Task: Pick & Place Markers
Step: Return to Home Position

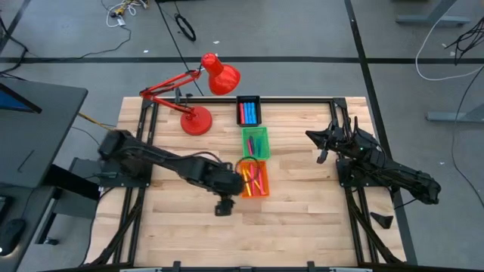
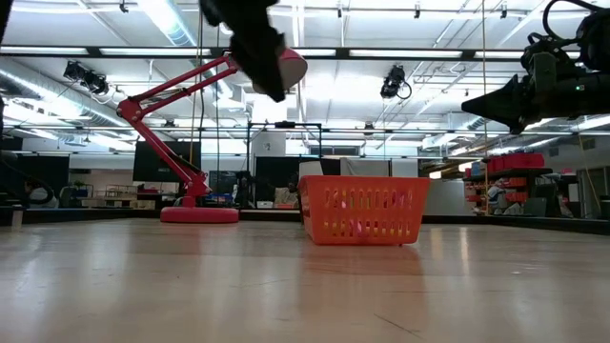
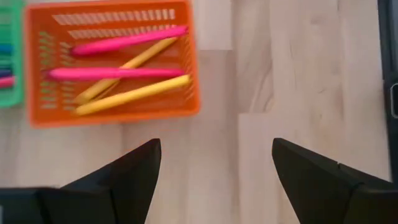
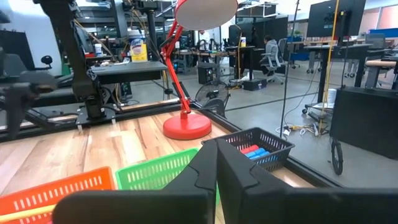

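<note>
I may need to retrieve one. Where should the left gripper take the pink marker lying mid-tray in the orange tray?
Likely mid-barrel of the pink marker, from straight above, with the left gripper spanning its width: it lies flat over a yellow marker, and the orange tray walls block a sideways approach.

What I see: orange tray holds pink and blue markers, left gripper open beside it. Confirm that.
Wrong colour: the orange tray holds pink markers and yellow markers, not blue, per the left wrist view. The left gripper is open beside it.
</note>
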{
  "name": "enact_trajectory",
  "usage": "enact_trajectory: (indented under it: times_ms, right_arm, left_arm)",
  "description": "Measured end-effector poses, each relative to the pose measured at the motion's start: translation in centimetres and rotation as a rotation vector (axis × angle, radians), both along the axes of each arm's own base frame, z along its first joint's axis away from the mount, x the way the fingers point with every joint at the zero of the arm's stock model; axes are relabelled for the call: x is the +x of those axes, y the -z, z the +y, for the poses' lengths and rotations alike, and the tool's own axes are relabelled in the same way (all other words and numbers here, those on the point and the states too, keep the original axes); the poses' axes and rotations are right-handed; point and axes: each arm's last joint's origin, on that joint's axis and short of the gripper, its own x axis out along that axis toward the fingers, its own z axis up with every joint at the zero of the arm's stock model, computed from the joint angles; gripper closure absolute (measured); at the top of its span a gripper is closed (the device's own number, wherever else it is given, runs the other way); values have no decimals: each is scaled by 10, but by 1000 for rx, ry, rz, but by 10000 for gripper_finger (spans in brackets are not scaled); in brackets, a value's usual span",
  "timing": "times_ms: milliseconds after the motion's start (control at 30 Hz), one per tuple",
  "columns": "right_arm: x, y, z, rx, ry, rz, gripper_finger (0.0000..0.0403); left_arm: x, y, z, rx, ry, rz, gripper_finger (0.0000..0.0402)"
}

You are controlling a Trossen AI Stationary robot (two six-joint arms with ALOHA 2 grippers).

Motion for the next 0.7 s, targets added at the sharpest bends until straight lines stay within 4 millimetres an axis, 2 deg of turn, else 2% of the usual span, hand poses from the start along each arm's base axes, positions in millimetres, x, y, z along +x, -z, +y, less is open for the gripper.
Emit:
enact_trajectory:
  times_ms: [133, 367, 533, 700]
  right_arm:
    - [0, 0, 0, 0, 0, 0, 392]
    - [0, 0, 0, 0, 0, 0, 392]
    - [0, 0, 0, 0, 0, 0, 392]
    - [0, 0, 0, 0, 0, 0, 392]
  left_arm:
    - [-29, 1, 14, 45, -27, -40, 87]
    - [-87, -4, 51, 189, -40, -112, 87]
    - [-124, -3, 70, 220, -91, -290, 87]
    - [-157, 5, 78, 211, -90, -460, 87]
